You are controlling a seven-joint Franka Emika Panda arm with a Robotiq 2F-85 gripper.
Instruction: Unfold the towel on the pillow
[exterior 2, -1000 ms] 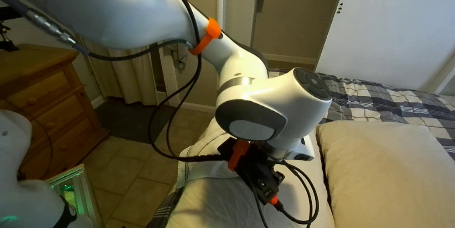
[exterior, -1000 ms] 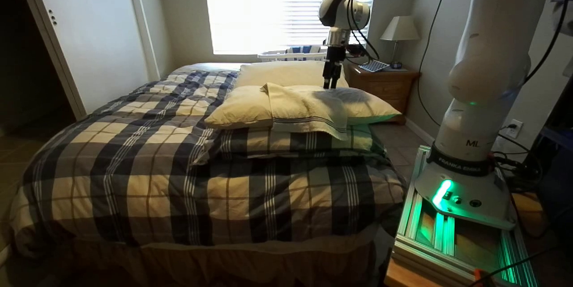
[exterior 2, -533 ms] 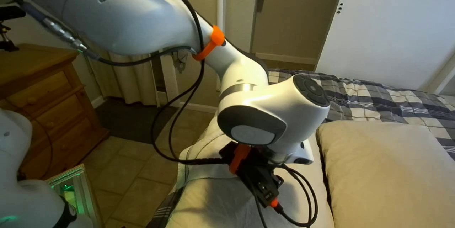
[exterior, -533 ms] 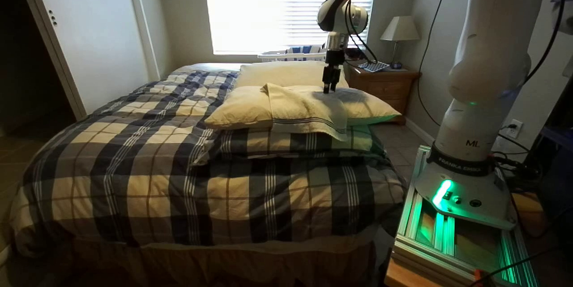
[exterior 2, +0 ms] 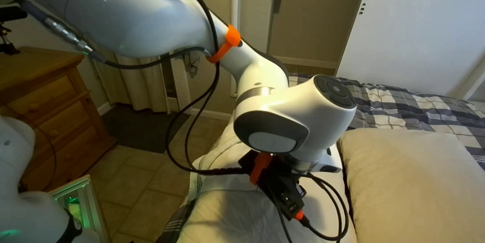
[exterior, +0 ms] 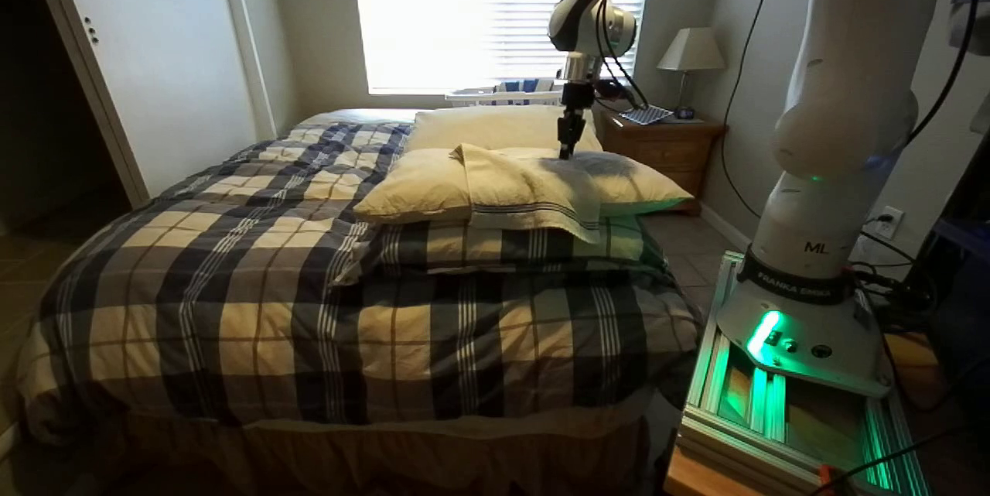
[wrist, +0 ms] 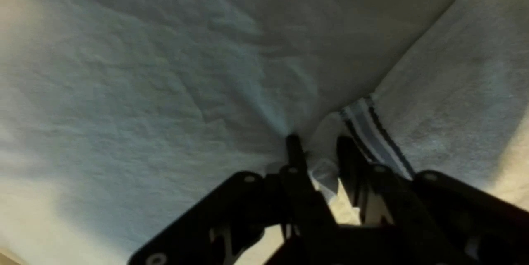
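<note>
Nearest us in an exterior view lies the plaid bedspread (exterior: pixel 255 310); past it, the towel (exterior: pixel 526 186) drapes the pillow (exterior: pixel 418 185), its striped end hanging over the front. At the far side the gripper (exterior: pixel 566 155) points down; in the wrist view we see it pinching bunched towel. Beyond lies a 2nd pillow (exterior: pixel 483 127).

I saw the cream towel (exterior: pixel 526 190) draped across the pillow (exterior: pixel 418 186), its dark-striped edge hanging over one long side. In my wrist view, a striped band crossed it beside a bunched, partly hidden end. The pillow, pale, puffy and rectangular, lay flat beneath, lightly wrinkled.
</note>
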